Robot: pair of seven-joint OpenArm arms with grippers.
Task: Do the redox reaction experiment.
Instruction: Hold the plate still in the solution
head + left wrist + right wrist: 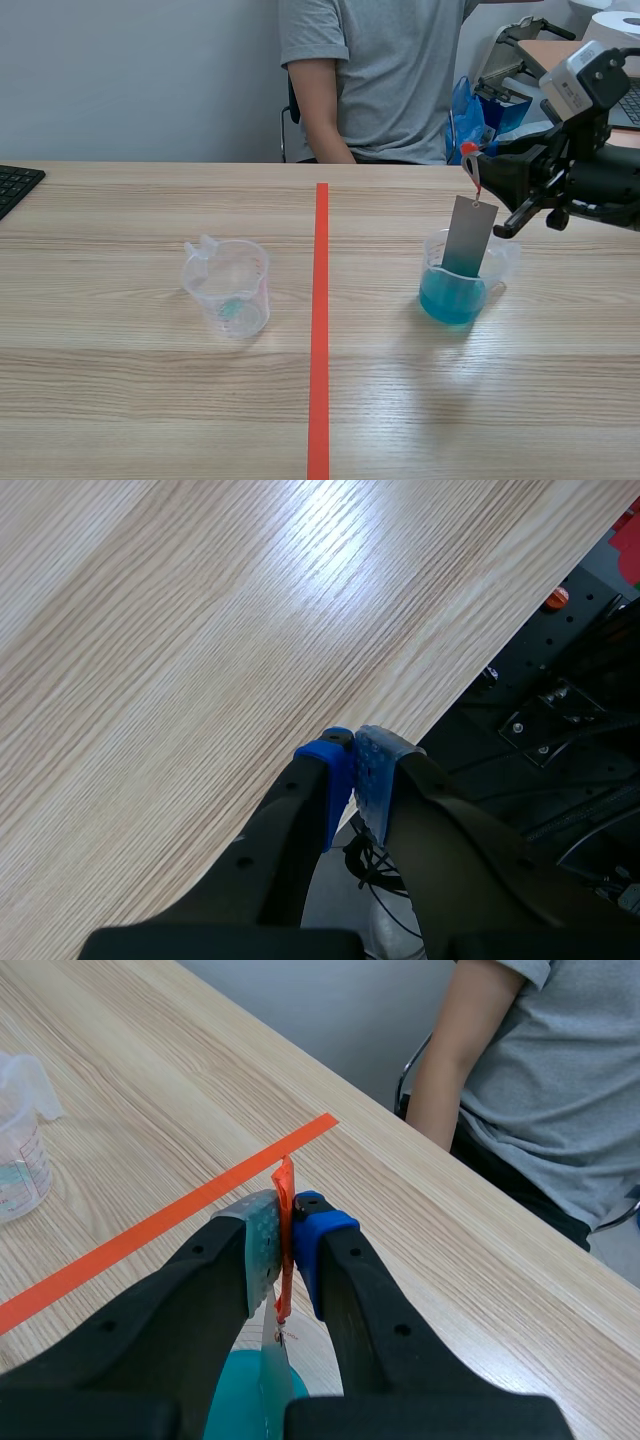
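Grey metal strip (469,238) hangs straight down from my right gripper (476,168) into the beaker of blue solution (452,298).
I am clamped on its orange-red tag (286,1185); the strip's long axis is upright, its lower end inside the beaker directly beneath me. My left gripper (352,770), closed on nothing, is off at the table (200,630) edge.

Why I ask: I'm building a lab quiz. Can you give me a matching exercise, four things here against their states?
Things:
1 left beaker
2 right beaker
3 metal strip
4 left gripper

States:
a hangs from a red tag
b shut on nothing
c holds blue liquid
d nearly empty

Pairs: 1-d, 2-c, 3-a, 4-b.
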